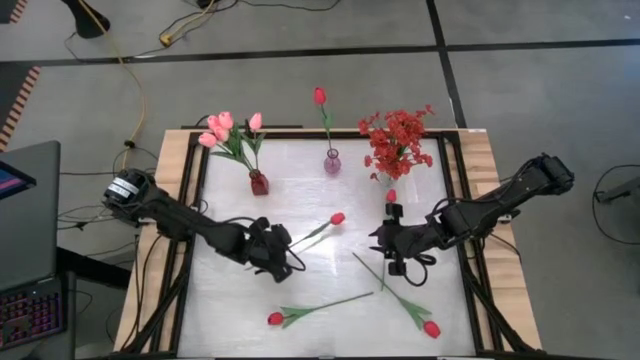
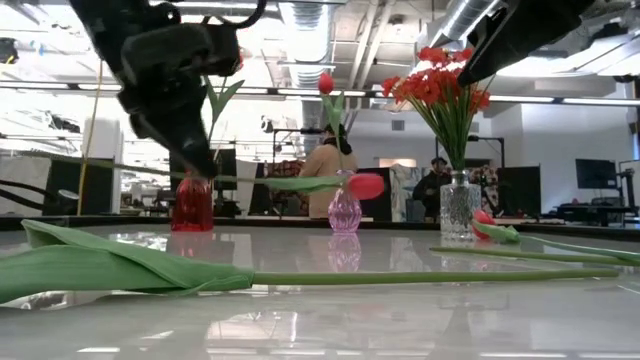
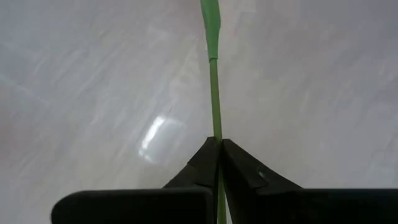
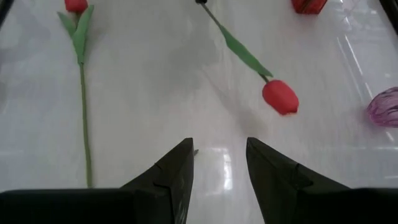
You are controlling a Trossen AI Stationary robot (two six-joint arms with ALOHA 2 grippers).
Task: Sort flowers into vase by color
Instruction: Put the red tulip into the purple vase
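No brand, label or writing can be read in any view. The left gripper (image 1: 283, 258), lower left of centre in the high view, pinches the stem of a red tulip (image 1: 337, 218); only the left wrist view shows its fingers (image 3: 205, 163) pressed together on this stem. The right gripper (image 1: 392, 245), right of centre, has its fingers (image 4: 174, 171) spread and empty. Only the low view shows the held tulip lifted off the table (image 2: 400, 320) and people behind.

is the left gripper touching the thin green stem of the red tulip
Touching. The left wrist view shows the left gripper with its dark fingers closed on the thin green stem, no gap visible.
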